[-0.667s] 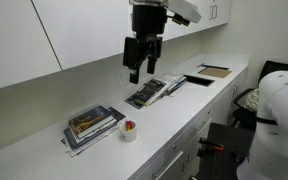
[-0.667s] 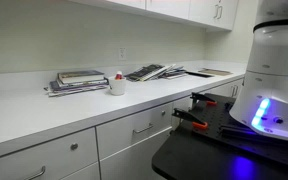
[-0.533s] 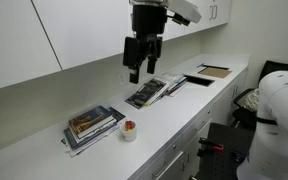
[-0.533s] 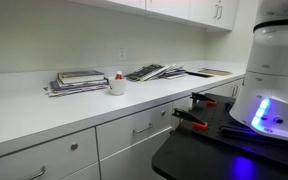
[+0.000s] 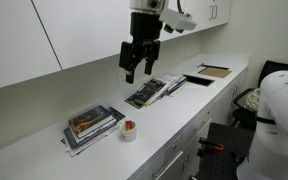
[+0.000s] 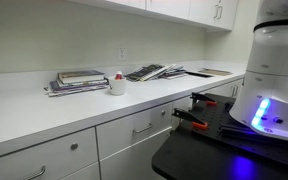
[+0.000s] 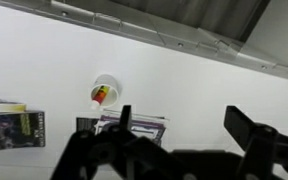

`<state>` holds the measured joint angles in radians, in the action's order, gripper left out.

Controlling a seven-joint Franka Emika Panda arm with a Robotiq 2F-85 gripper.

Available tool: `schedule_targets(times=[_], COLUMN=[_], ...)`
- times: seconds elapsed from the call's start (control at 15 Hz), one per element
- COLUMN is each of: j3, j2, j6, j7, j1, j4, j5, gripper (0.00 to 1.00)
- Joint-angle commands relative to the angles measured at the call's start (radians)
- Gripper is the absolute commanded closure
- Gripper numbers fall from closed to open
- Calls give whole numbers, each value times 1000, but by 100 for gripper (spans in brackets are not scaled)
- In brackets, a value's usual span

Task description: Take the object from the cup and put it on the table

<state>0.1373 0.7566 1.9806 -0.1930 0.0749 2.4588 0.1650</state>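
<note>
Three views, one entry each.

In an exterior view: my gripper [image 5: 136,70] hangs high above the table [image 5: 189,108], jaws spread and empty. The cup [image 5: 129,132] stands just beside a stack of books [image 5: 89,124], with the object [image 5: 130,126] inside it.

In an exterior view: the red object [image 6: 118,75] pokes above the cup's [image 6: 116,86] rim. The gripper is out of frame.

Wrist view: the fingers [image 7: 246,126] are wide apart, and the cup [image 7: 106,92] lies off-centre ahead.

Step in hand, by my judgement: the approach, with the grasp not yet begun. The next move calls for centring over the cup, then a careful descent to pinch the small item without tipping the cup.
</note>
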Motion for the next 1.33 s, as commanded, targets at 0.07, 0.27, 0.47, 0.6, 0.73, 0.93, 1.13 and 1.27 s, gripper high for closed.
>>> schedule_targets(times=[0.07, 0.27, 0.47, 0.6, 0.73, 0.93, 1.13, 1.27], j3=[11, 7, -15, -42, -78, -128, -166, -182], j2=[-185, -392, -596, -714, -821, -952, -1058, -1114], j6=[309, 472, 552, 572, 561, 544, 530, 521], j7=[-117, -216, -301, -340, -352, -350, -356, -355], j1=[-138, -214, -232, -220, -197, -166, -133, -115], j4=[72, 66, -1, -63, -145, -259, -342, -382], j5=[-53, -92, -115, -118, -99, -77, -62, -41], gripper=[0, 0, 0, 0, 0, 0, 0, 0])
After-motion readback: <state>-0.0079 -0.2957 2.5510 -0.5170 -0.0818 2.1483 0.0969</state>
